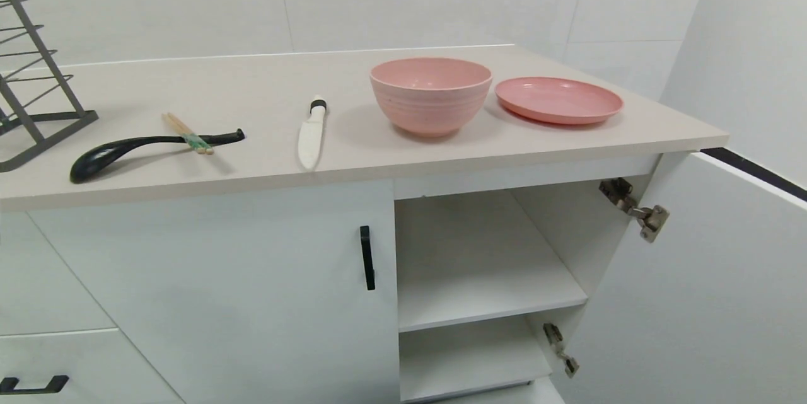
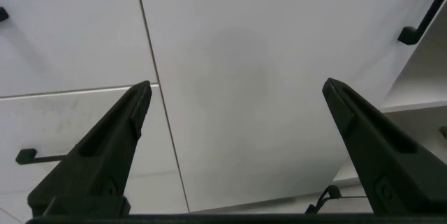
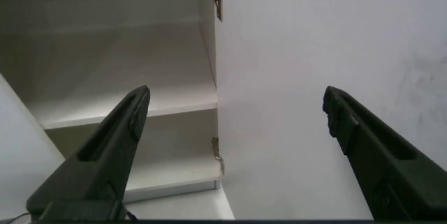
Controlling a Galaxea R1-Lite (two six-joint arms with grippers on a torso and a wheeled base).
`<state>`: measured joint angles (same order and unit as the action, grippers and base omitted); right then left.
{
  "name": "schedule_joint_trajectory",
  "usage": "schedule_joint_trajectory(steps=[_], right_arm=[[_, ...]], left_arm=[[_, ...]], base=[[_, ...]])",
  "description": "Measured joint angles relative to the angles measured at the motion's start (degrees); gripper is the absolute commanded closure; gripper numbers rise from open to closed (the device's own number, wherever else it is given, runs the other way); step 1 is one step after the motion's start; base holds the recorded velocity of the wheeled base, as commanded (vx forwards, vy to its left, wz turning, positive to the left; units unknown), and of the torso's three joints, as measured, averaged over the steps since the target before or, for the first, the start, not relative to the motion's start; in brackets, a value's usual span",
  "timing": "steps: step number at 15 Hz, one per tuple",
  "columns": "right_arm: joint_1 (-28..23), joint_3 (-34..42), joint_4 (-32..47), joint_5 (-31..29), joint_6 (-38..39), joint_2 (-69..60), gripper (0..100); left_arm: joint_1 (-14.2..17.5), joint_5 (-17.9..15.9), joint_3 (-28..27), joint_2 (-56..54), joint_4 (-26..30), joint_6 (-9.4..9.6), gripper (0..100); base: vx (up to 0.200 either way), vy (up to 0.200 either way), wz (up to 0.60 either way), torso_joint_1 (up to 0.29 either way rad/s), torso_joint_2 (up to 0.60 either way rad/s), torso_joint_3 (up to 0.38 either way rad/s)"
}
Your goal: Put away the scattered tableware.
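On the counter stand a pink bowl and, to its right, a pink plate. A white knife lies left of the bowl near the front edge. Further left, a black ladle lies with a pair of chopsticks resting across its handle. My left gripper is open in front of the shut cabinet door, nothing between its fingers. My right gripper is open too, facing the open cabinet's shelves and the swung-out door.
A dark wire rack stands at the counter's far left. The cabinet's right door is swung open, showing two bare shelves. The left door with a black handle is shut. A drawer handle is at lower left.
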<state>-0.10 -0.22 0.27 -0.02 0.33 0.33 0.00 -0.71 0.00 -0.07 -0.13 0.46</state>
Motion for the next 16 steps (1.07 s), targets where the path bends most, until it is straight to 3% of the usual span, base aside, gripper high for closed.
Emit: schedule_joint_trajectory(steps=[3, 13, 16], right_arm=[[0.0, 0.1, 0.2, 0.0, 0.0, 0.0, 0], [0.0, 0.1, 0.1, 0.0, 0.0, 0.0, 0], [0.0, 0.0, 0.1, 0.0, 0.0, 0.0, 0]], left_arm=[[0.0, 0.0, 0.0, 0.0, 0.0, -0.02, 0], [0.0, 0.0, 0.0, 0.0, 0.0, -0.02, 0], [0.0, 0.0, 0.0, 0.0, 0.0, -0.02, 0]], base=[[0.000, 0.000, 0.00, 0.251, -0.16, -0.177], [0.000, 0.000, 0.00, 0.183, -0.54, -0.206], [0.000, 0.000, 0.00, 0.352, -0.49, -0.227]])
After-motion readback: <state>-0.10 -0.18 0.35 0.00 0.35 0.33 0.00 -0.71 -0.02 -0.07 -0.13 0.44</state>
